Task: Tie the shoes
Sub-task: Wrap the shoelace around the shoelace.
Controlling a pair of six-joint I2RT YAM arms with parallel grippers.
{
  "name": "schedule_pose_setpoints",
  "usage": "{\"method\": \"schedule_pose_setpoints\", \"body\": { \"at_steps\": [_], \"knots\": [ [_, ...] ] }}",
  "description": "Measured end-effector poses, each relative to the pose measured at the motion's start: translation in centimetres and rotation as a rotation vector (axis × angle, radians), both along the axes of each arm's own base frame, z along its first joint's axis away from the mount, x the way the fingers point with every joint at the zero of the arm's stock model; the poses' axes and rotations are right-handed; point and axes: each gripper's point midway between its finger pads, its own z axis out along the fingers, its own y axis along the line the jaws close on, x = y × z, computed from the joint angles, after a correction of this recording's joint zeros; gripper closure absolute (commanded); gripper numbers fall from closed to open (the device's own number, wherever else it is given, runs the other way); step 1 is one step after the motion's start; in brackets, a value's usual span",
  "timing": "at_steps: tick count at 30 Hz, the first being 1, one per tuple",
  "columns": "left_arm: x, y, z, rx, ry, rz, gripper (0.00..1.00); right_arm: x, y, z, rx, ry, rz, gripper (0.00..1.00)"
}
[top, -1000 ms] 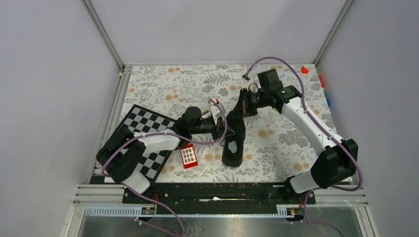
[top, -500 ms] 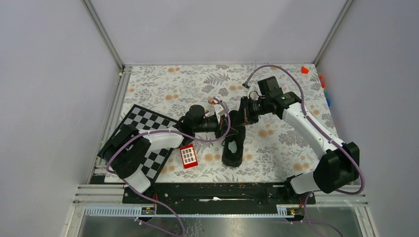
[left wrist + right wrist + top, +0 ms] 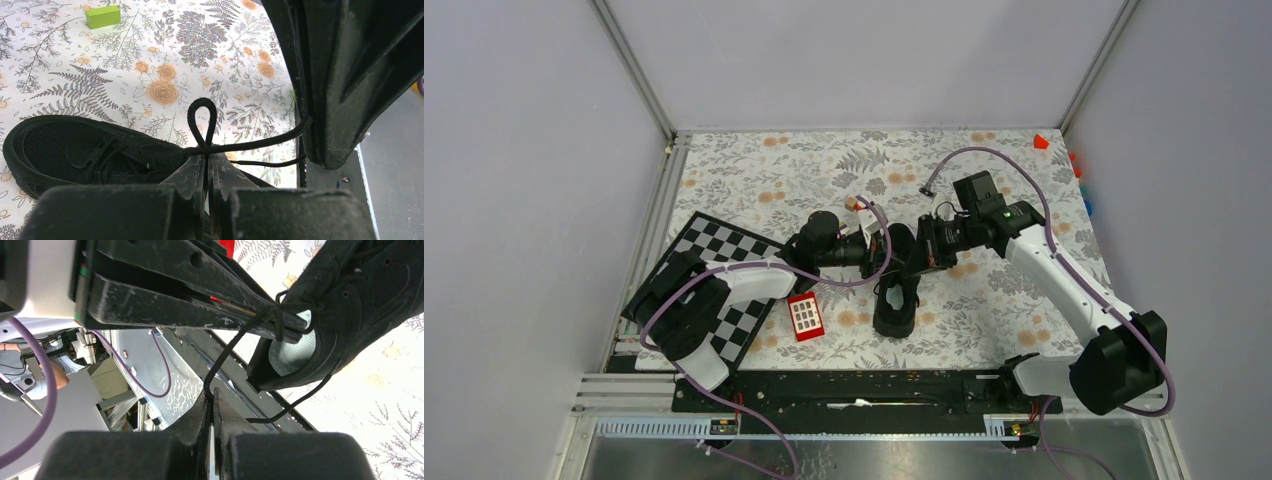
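Right end effector [image 3: 211, 396] swung in to all-black low-top sneaker [image 3: 896, 300], clamping thin black lace [image 3: 223, 354]; left end effector [image 3: 207, 161] pinches its loop [image 3: 202, 117]. Bow-forming, likely: wrap your lace round loop.

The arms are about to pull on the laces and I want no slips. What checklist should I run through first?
1. Is the left gripper shut on the lace loop? ok.
2. Is the right gripper shut on the lace strand? ok.
3. Is that strand free of slack between the grippers? ok, it runs nearly straight.
4. Is a second loop formed? not ok, only one shows.
5. Is the shoe flat on the table? cannot tell.
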Motion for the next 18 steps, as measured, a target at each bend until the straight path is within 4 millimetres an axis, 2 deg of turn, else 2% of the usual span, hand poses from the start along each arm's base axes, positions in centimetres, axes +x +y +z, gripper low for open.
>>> {"method": "schedule_pose_setpoints", "body": {
  "at_steps": [8, 18],
  "knots": [
    [0.1, 0.1, 0.0, 0.000, 0.000, 0.003, 1.00, -1.4, -0.8, -1.5, -0.039, 0.043, 0.010, 1.00],
    [0.6, 1.0, -0.1, 0.008, 0.004, 0.001, 1.00, -1.3, -1.5, -2.4, -0.090, 0.032, 0.011, 0.95]
  ]
}}
